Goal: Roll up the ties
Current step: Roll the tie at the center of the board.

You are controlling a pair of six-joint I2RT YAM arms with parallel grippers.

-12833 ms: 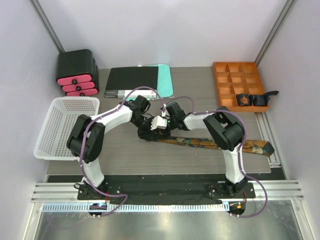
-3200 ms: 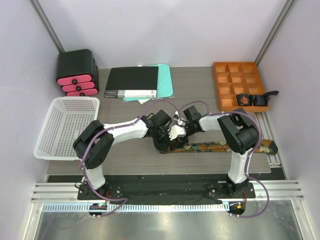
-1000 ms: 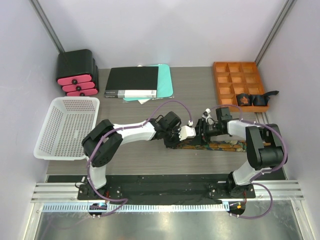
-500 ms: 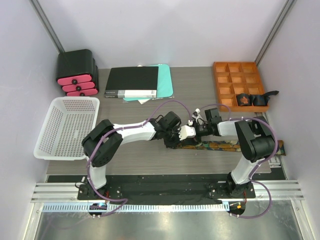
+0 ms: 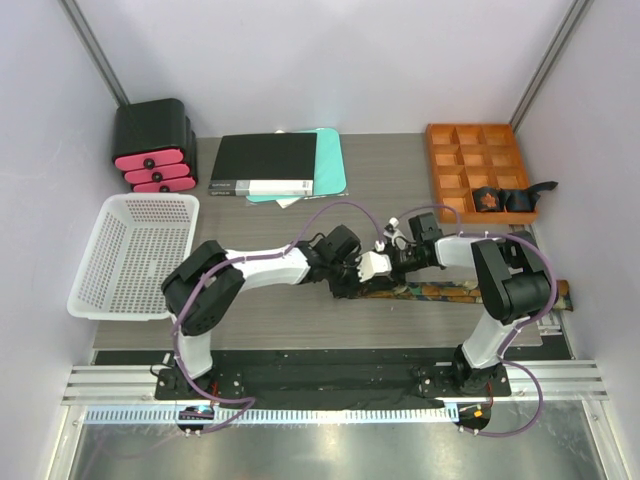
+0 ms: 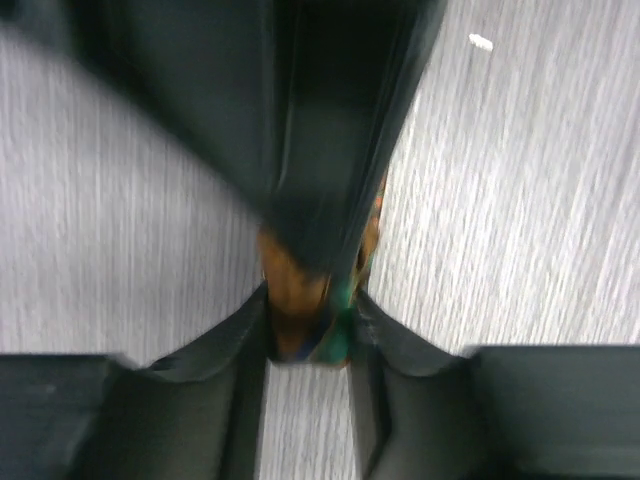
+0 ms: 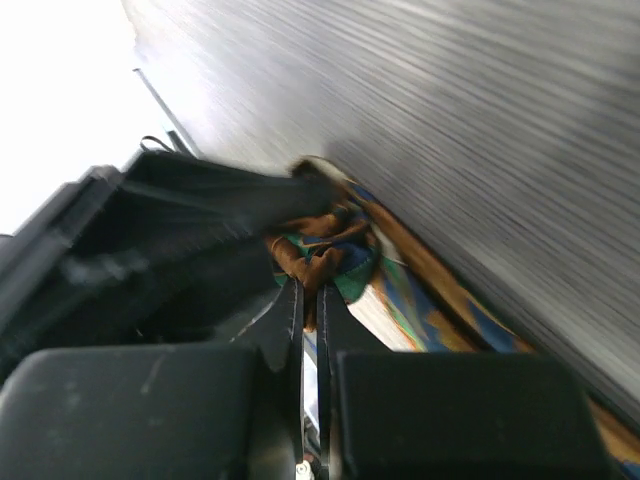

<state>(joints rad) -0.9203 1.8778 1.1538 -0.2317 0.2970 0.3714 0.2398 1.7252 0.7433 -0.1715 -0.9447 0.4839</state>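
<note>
A dark tie (image 5: 440, 292) with orange-gold and green patterning lies flat along the front of the table, its wide end at the right. My left gripper (image 5: 352, 282) is partly open around the tie's bunched left end (image 6: 308, 325); dark blurred material hangs just beyond it. My right gripper (image 5: 388, 272) meets it from the right. In the right wrist view its fingers (image 7: 290, 310) stand almost together, pinching a fold of the same bunched end (image 7: 325, 255). The tie's flat length (image 7: 450, 305) runs off to the lower right.
An orange compartment tray (image 5: 480, 170) at the back right holds two dark rolled ties (image 5: 503, 200). A white basket (image 5: 130, 255) stands at the left, a black-and-pink drawer unit (image 5: 152, 145) at the back left, and a black book (image 5: 265, 163) on a teal folder (image 5: 330, 160) behind the arms.
Over the earlier frames both grippers moved right along the tie with its bunched end. In the last second the right gripper drew left against the left gripper; since half a second ago almost nothing moved.
</note>
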